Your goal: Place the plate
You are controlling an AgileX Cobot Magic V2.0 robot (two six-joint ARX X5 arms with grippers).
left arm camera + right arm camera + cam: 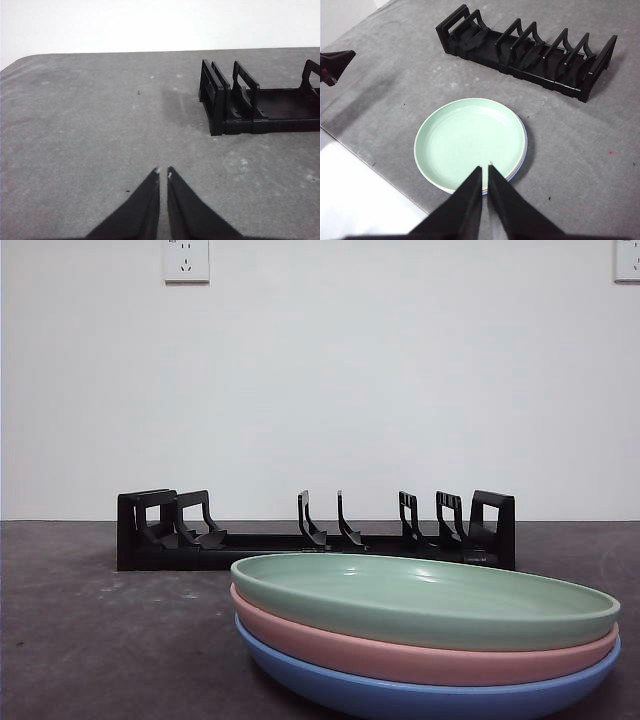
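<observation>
Three plates lie stacked near the table's front: a green plate point(430, 595) point(470, 140) on top, a pink plate point(420, 652) under it and a blue plate point(420, 695) at the bottom. Behind them stands a black slotted plate rack point(320, 535) point(530, 50) point(260, 102) with nothing in it. My right gripper point(484, 170) hovers shut above the near rim of the green plate. My left gripper point(163, 172) is shut over bare table, off the rack's end. Neither gripper shows in the front view.
The table point(90, 640) is dark grey with faint scuffs. In the right wrist view its edge point(365, 160) runs close to the plates, and the left gripper's tip point(335, 62) shows at the side. A white wall with sockets point(186, 260) stands behind.
</observation>
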